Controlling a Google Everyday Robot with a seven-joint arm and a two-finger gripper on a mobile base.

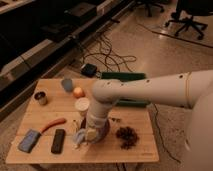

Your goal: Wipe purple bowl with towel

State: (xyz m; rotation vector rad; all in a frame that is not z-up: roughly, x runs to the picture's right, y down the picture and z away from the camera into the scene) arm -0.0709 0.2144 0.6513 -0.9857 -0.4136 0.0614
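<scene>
The purple bowl [104,131] sits on the wooden table [135,148] near the front middle, mostly covered by my arm. My gripper [88,134] reaches down at the bowl's left rim. A pale, crumpled towel [81,139] hangs at the gripper, over the bowl's left edge and onto the table. The white arm comes in from the right and hides most of the bowl's inside.
On the table: a small metal can [40,97] at the left, a blue-grey cup [67,84], an orange fruit [78,92], a white cup [82,106], a carrot [52,124], a blue sponge [29,140], a black block [58,140], and a dark brown cluster [126,136]. A green tray [125,76] lies behind.
</scene>
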